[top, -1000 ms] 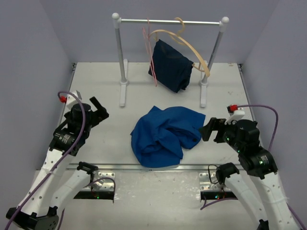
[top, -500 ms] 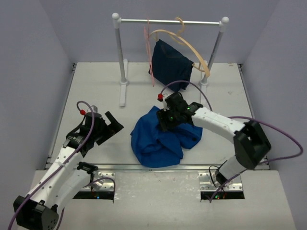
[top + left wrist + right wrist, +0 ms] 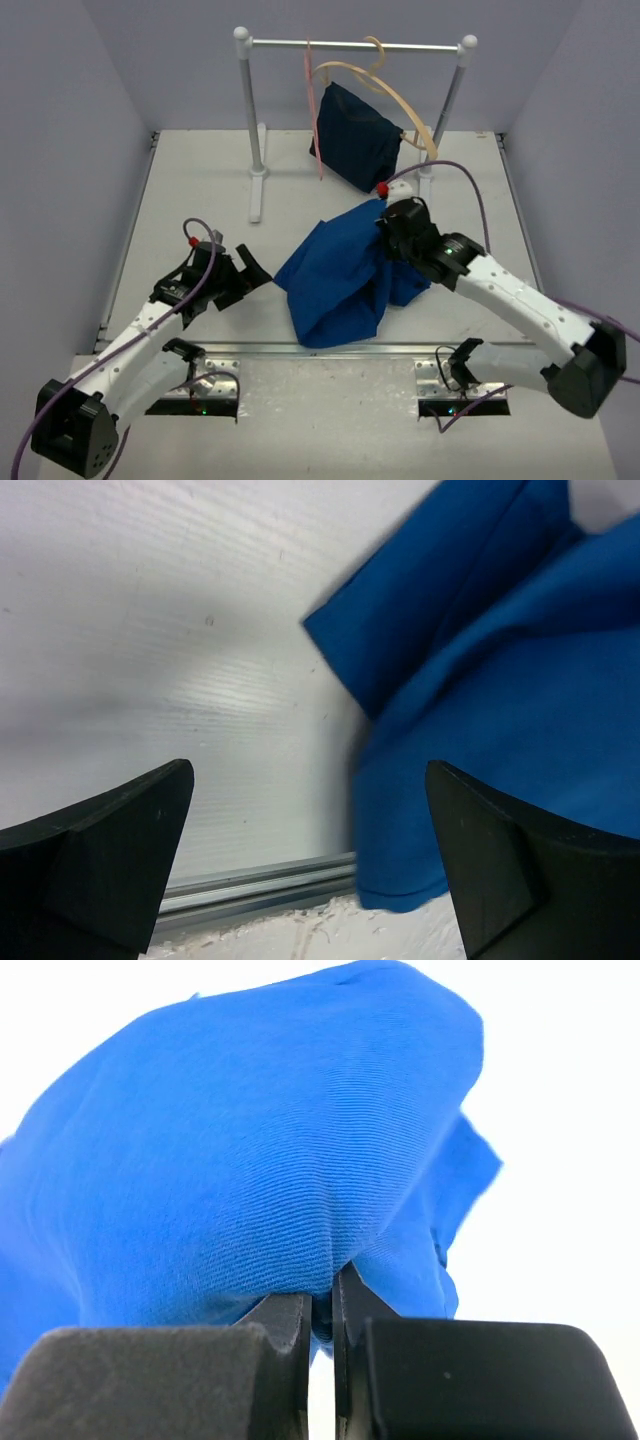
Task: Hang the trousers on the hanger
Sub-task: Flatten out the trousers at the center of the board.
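While our right gripper [image 3: 322,1305] pinches a fold of the blue trousers [image 3: 335,285] between jaws drawn tight, we see the rest of the cloth bunched on the table [image 3: 200,180]. Our left gripper [image 3: 254,277] hangs spread wide just beside the trousers' left edge. We find the pink hanger [image 3: 312,110] on the rail [image 3: 400,45] behind, well apart from the cloth.

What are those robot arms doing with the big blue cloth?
They are getting the trousers ready for a hanger. The right end effector is shut on a fold of the trousers at their far side, over the table. The left end effector is open beside their near-left edge, holding nothing. The pink wire hanger hangs bare on the rail at the back.
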Tool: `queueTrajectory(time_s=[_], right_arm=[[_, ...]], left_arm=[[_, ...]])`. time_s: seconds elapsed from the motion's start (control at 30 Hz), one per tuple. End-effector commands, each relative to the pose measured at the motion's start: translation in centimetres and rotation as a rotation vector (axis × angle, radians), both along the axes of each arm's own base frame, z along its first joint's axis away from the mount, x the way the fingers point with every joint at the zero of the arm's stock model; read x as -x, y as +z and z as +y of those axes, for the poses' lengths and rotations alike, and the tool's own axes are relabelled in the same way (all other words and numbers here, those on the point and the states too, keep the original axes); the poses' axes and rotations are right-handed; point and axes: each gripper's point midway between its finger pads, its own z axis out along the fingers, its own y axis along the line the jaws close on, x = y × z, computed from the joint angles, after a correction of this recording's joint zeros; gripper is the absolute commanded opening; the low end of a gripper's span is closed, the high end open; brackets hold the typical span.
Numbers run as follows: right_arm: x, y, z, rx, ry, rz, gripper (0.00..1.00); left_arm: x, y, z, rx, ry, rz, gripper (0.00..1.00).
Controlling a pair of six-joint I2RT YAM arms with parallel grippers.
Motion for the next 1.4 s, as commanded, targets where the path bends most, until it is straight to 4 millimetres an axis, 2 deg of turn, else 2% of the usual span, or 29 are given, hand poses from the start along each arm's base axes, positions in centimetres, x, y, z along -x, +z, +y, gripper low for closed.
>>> queueTrajectory(time_s=[0.0, 0.1, 0.13, 0.17, 0.3, 0.33, 0.4, 0.53, 0.63, 0.7, 0.77, 0.8, 0.87, 0.93, 0.97, 1.0, 1.07, 1.1, 1.13, 1.23, 1.27, 1.33, 1.37], right_arm=[[1.6, -0.1, -7.9, 0.068, -0.274, -0.012, 0.04], [2.9, -1.0, -9.3, 0.100, -0.305, 0.017, 0.07], [3.2, -1.2, -9.8, 0.114, -0.321, 0.023, 0.12], [3.5, -1.3, -10.3, 0.127, -0.337, 0.028, 0.17], [4.1, -1.2, -11.0, 0.121, -0.366, 0.012, 0.22], [4.2, -1.0, -11.0, 0.106, -0.371, 0.003, 0.25], [4.3, -0.4, -10.9, 0.071, -0.373, -0.017, 0.25], [4.6, -0.2, -10.2, 0.033, -0.335, -0.009, 0.37], [4.8, -0.3, -9.9, 0.019, -0.319, -0.008, 0.41], [4.8, -0.3, -9.7, 0.002, -0.305, -0.015, 0.43], [4.8, -0.2, -9.5, -0.013, -0.295, -0.026, 0.48], [4.8, -0.2, -9.5, -0.013, -0.295, -0.026, 0.48], [4.8, 0.1, -9.6, -0.017, -0.293, -0.038, 0.54], [4.8, 0.2, -9.6, -0.016, -0.295, -0.042, 0.59], [4.8, 0.0, -9.6, -0.013, -0.297, -0.037, 0.64], [4.8, -0.2, -9.6, -0.011, -0.299, -0.029, 0.70], [4.7, -0.8, -9.4, -0.013, -0.312, -0.013, 0.89], [4.7, -0.9, -9.5, -0.015, -0.316, -0.011, 0.92], [4.6, -1.2, -9.3, -0.014, -0.315, -0.003, 0.94], [4.1, -1.3, -8.7, -0.023, -0.306, 0.004, 0.96], [3.7, -1.0, -8.5, -0.028, -0.301, -0.001, 0.97], [3.3, -0.9, -8.1, -0.026, -0.292, -0.003, 0.98], [3.0, -0.7, -7.9, -0.026, -0.286, -0.004, 0.98]], left_arm=[[-1.8, 0.7, -4.4, 0.046, -0.068, -0.064, 1.00], [-2.7, 0.9, -7.0, 0.013, -0.106, -0.091, 0.98], [-3.2, 0.7, -7.6, -0.007, -0.103, -0.092, 0.96], [-3.8, 0.4, -8.1, -0.027, -0.100, -0.093, 0.93], [-5.5, -1.7, -10.1, -0.120, -0.105, -0.053, 0.90], [-6.3, -2.3, -10.6, -0.148, -0.107, -0.044, 0.88], [-7.7, -2.9, -11.2, -0.197, -0.105, -0.052, 0.81], [-10.3, -3.2, -12.3, -0.260, -0.118, -0.078, 0.77], [-11.5, -3.5, -12.7, -0.297, -0.117, -0.084, 0.74], [-12.2, -4.2, -13.3, -0.319, -0.138, -0.075, 0.67], [-12.4, -5.3, -13.5, -0.343, -0.148, -0.050, 0.48], [-12.3, -5.4, -13.5, -0.344, -0.152, -0.043, 0.47], [-11.8, -6.9, -13.5, -0.356, -0.167, -0.002, 0.37], [-11.3, -7.8, -13.2, -0.366, -0.173, 0.020, 0.33], [-11.2, -8.1, -13.1, -0.369, -0.174, 0.025, 0.25], [-11.1, -8.4, -13.0, -0.373, -0.177, 0.029, 0.16], [-11.0, -8.7, -12.9, -0.387, -0.188, 0.035, 0.00], [-11.1, -8.5, -12.7, -0.393, -0.181, 0.036, 0.00], [-11.1, -8.5, -11.7, -0.433, -0.154, 0.041, 0.00], [-11.8, -5.7, -8.6, -0.482, -0.027, -0.007, 0.00], [-12.1, -4.1, -6.7, -0.482, 0.035, -0.028, 0.00], [-12.2, -3.2, -2.3, -0.510, 0.157, -0.007, 0.00], [-12.3, -1.4, -0.1, -0.494, 0.233, -0.024, 0.00]])
